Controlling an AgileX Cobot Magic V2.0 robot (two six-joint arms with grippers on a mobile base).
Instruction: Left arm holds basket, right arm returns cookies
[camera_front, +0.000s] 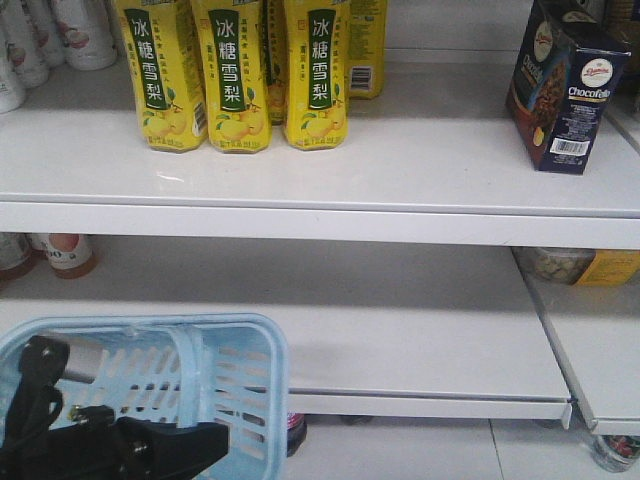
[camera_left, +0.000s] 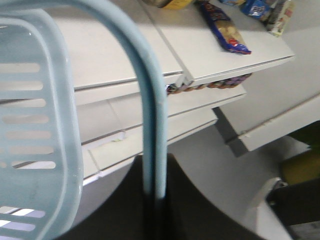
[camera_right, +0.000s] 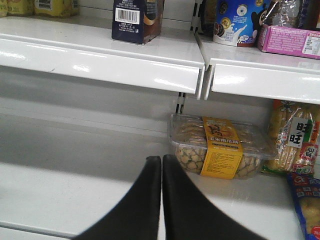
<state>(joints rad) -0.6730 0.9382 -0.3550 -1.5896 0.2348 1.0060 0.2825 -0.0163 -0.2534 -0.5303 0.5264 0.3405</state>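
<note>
White shop shelving, two tiers, grey floor below. On upper tier, left to right: pale bottles in the corner, yellow drink bottles with green strips of Chinese characters and pear pictures, then cookies upright near right end. Dark navy-and-brown carton, chocolate cookie picture, white "Chocofab"-like lettering only partly readable, red-white oval logo, white barcode patch low on one face.

At lower left, light blue basket with slotted sides, hanging in front of lower tier. Left gripper black, clamped on basket's pale hoop handle; from left wrist view, handle running straight down into closed black jaws.

From right wrist view, right gripper empty, black fingers pressed together with barely a slit between, low before lower tier. Cookies well above and slightly left of it, on upper tier, not touched. Just beyond fingertips to right, clear tub of biscuits with yellow label in Chinese, small print unreadable. Further right: pink box and blue cookie tub above.
</note>
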